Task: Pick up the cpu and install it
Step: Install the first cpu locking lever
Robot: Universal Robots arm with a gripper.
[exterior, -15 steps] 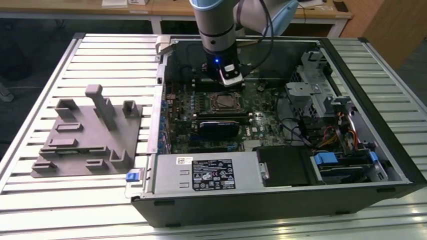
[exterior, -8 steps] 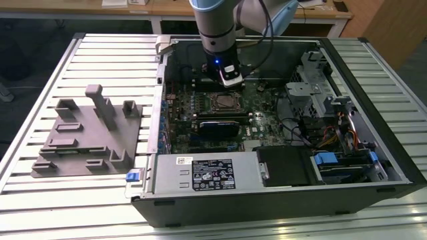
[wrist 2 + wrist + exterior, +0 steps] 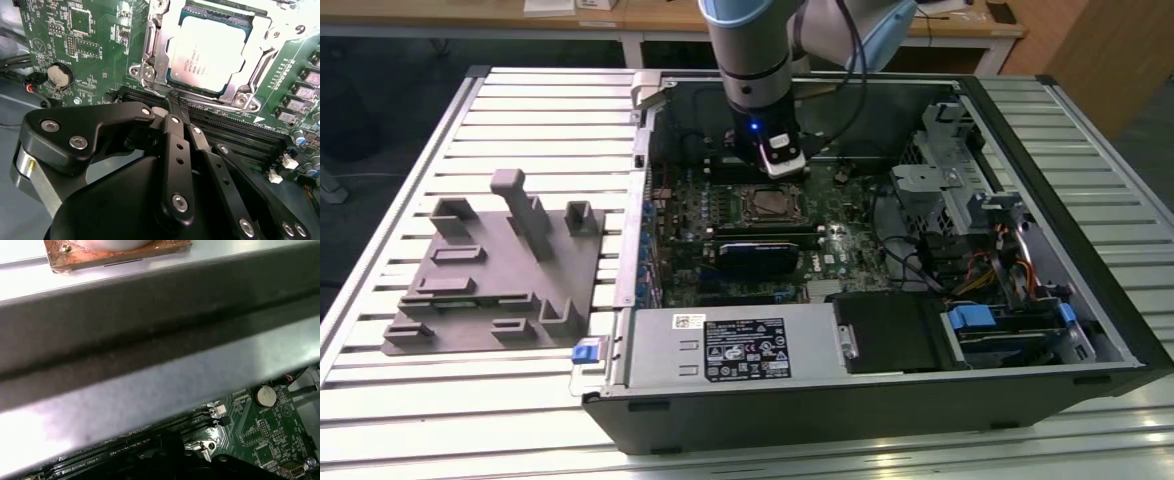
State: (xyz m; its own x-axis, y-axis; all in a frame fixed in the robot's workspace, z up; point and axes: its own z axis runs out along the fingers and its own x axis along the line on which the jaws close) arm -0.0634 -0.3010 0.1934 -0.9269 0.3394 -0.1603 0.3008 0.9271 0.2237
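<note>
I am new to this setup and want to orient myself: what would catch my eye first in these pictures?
First, the open computer case lying on the slatted table, with the robot arm reaching down into it. In the second wrist view, the pale silver cpu already sits inside the socket frame on the green motherboard, just beyond the black gripper. At the exterior view's left stands a grey plastic tray with upright blocks.

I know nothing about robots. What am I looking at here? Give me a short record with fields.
setting: open computer case on a slatted table
chip: cpu lies in its socket frame on the green board
tool: fingers together, holding nothing, beside the socket by the memory slots
nearby: grey plastic tray at the exterior view's left
</note>
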